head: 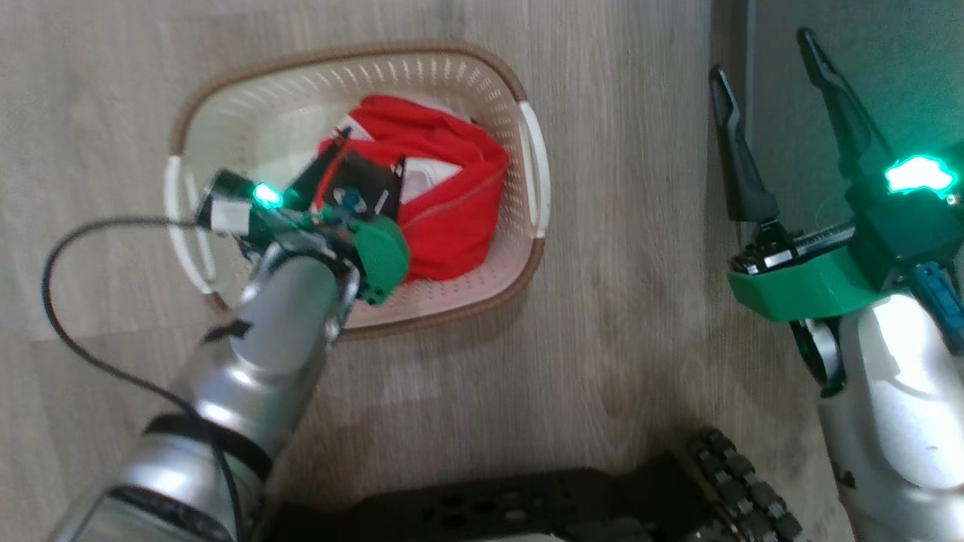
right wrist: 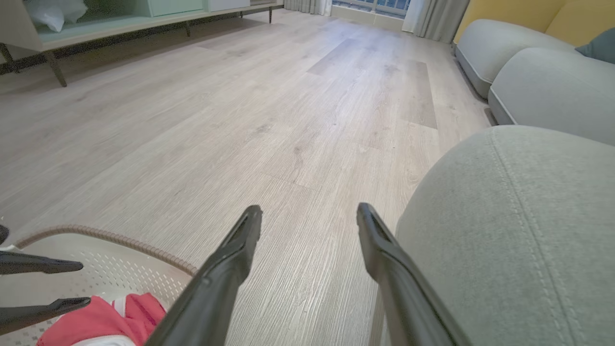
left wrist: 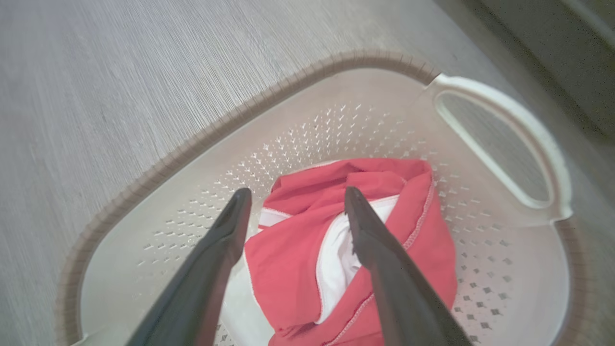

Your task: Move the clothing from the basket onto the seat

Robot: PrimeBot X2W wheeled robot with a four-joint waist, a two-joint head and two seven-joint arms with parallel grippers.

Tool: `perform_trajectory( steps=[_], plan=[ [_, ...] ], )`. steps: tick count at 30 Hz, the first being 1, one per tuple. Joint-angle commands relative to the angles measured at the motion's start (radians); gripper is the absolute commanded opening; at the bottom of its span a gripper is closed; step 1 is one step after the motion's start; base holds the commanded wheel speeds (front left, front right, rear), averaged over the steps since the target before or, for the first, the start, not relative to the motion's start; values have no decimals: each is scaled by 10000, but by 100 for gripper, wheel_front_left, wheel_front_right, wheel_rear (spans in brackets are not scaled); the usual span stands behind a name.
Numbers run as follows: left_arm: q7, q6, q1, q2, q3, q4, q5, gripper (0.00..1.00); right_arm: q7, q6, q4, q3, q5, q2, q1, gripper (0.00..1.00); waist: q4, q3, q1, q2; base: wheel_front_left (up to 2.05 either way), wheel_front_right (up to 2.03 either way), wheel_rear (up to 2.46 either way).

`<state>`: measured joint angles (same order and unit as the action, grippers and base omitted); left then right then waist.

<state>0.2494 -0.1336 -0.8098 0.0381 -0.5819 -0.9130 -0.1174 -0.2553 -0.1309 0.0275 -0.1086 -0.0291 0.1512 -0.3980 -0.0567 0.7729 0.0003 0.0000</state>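
Observation:
The cream basket (head: 531, 150) stands on the wooden floor with red clothing (head: 452, 211) with white panels bunched inside it. My left gripper (head: 369, 162) reaches down into the basket, open, its fingers straddling a fold of the clothing (left wrist: 288, 259) just above the fabric. The perforated basket wall (left wrist: 336, 134) and a white handle (left wrist: 504, 120) lie beyond the fingertips. My right gripper (head: 762, 54) hovers open and empty to the right of the basket, at the edge of the grey-green seat (head: 904, 75). The seat (right wrist: 519, 230) rises beside my right gripper (right wrist: 308, 211).
My dark wheeled base (head: 527, 504) lies at the bottom, and a black cable (head: 75, 301) loops beside the left arm. More grey sofa cushions (right wrist: 528, 86) stand beyond the seat, and a low cabinet on legs (right wrist: 96, 29) lines the far left. Bare wooden floor (right wrist: 312, 110) stretches ahead.

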Motion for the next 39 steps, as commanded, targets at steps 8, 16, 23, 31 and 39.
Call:
perform_trajectory(
  steps=[8,16,23,31,39],
  plan=[
    [124,373,-1727,500,-282,-2216,797,100,-65,2,712,-490,-72,-289,-345,100,-1120,1717,-3,0,0,0,0],
    [-714,737,-2951,884,-871,-3614,1273,100,-65,2,677,-831,-108,-653,-491,100,-1829,2352,-3,0,0,0,0],
    [-2015,1067,-3260,1118,-1246,-3752,1458,100,-65,2,686,-910,-110,-807,-464,100,-2027,2581,-3,0,0,0,0],
    [-3017,1251,-3342,1240,-1378,-3773,1358,0,-65,2,683,-1022,-136,-900,-423,100,-2083,2693,-3,0,0,0,0],
    [-3024,1156,-3227,1222,-1360,-3776,1116,0,-65,2,518,-1033,-113,-939,-640,100,-2074,2555,-3,0,0,0,0]
  ],
)
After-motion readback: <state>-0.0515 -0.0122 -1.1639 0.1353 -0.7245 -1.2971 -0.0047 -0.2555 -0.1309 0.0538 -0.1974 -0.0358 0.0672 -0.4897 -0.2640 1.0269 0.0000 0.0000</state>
